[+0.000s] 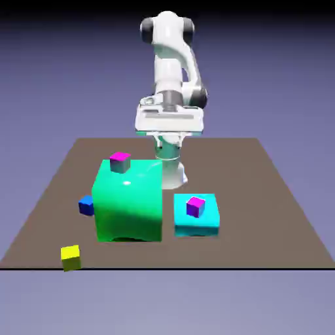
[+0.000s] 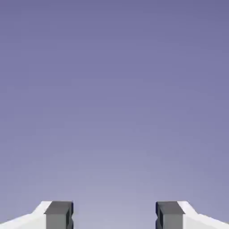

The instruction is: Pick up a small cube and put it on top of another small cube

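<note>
Blue-violet backdrop [image 1: 275, 78] rises behind the table [image 1: 262, 242] — the gripper [image 2: 114, 215] spread wide, gripping nothing — as the small cube [image 1: 70, 258] sits lower left.

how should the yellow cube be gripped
The yellow cube is probably best taken from above, the pincer closing on two opposite upright faces. It is small and flat-sided, its top is bare, and nothing stands against its sides. It sits at the table's near edge and looks slightly turned, so the pincer should turn to match.
</note>
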`<state>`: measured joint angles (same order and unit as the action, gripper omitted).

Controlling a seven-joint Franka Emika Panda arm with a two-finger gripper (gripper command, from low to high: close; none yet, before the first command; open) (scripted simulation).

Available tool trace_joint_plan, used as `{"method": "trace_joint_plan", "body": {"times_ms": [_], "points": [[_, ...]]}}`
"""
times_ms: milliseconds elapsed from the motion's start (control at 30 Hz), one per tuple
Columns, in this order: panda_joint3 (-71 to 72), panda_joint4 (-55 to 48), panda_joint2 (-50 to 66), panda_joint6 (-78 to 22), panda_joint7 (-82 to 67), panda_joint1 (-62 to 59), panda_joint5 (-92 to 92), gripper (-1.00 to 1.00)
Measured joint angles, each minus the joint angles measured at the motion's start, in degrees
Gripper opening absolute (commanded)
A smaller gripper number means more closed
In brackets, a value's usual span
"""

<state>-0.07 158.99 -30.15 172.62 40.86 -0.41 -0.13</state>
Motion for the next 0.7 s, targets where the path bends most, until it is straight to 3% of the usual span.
{"method": "trace_joint_plan", "body": {"times_ms": [700], "points": [[-1.2,-35.0,43.6,-24.1,-27.9,-19.0,-2.2,0.0]]}}
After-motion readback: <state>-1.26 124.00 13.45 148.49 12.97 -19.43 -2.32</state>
